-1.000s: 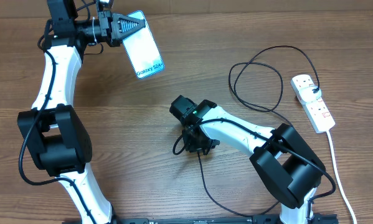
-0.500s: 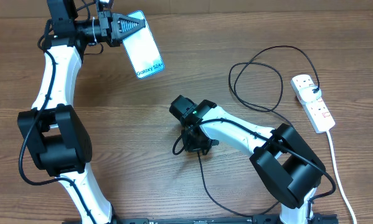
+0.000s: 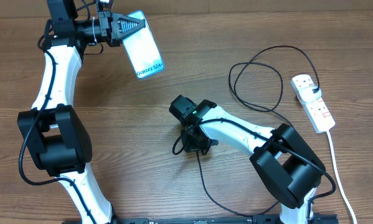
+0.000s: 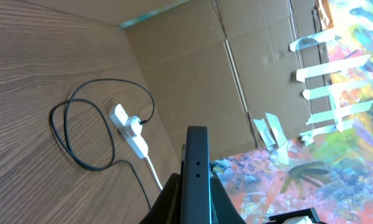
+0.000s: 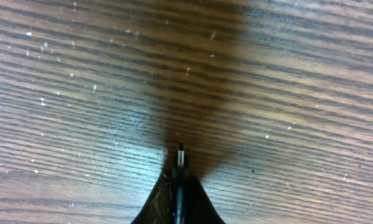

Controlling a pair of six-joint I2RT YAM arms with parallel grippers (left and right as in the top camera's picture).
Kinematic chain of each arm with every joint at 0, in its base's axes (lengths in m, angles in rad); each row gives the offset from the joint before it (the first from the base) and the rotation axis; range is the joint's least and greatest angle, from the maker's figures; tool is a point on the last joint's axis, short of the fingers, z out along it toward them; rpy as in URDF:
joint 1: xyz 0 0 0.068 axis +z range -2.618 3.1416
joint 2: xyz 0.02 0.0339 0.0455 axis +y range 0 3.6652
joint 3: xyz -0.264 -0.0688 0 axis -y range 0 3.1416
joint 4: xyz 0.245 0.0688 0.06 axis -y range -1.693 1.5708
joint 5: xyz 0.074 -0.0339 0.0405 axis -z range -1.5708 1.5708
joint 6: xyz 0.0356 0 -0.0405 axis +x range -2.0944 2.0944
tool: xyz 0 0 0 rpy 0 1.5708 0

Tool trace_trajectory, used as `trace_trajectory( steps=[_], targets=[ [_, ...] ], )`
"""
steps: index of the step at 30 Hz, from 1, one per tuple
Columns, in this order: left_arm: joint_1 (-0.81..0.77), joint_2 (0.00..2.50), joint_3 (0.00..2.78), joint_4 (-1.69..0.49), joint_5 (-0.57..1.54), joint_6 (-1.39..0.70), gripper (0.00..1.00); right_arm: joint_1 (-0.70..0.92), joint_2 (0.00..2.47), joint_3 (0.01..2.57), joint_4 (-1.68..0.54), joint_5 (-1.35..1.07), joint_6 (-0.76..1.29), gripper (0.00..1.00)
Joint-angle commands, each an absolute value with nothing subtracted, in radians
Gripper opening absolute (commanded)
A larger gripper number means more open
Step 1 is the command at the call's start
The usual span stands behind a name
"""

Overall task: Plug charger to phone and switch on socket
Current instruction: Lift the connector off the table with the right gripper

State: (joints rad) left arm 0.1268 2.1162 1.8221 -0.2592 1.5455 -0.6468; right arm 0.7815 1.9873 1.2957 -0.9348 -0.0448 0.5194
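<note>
My left gripper (image 3: 131, 26) is shut on the phone (image 3: 142, 45), holding it by one end at the far left, light blue screen up with "Galaxy S24" at the free end. In the left wrist view the phone (image 4: 197, 174) shows edge-on between the fingers. My right gripper (image 3: 192, 144) is at the table's middle, pointing down, shut on the charger's plug tip (image 5: 180, 160), which sticks out just above the wood. The black charger cable (image 3: 256, 87) loops right to its adapter (image 3: 315, 92) in the white socket (image 3: 312, 103). The socket (image 4: 129, 128) also shows in the left wrist view.
The socket's thick white cord (image 3: 339, 174) runs along the right edge toward the front. The black cable also trails from my right gripper down to the front edge (image 3: 214, 198). Cardboard walls (image 4: 192, 68) stand behind the table.
</note>
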Motion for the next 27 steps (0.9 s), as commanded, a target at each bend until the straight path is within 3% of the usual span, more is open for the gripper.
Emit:
trace_trajectory(
  steps=[1,9,27],
  targets=[
    [0.133,2.106,1.835,-0.257,1.58,-0.628,0.04,0.793,2.024,1.297,-0.929,-0.046,0.519,0.04],
    [0.133,2.106,1.835,-0.257,1.58,-0.628,0.04,0.777,2.024,1.314,-0.936,-0.108,0.466,0.04],
    [0.178,2.106,1.835,-0.257,1.58,-0.628,0.04,0.698,1.991,1.618,-1.031,-0.538,0.155,0.04]
  ],
)
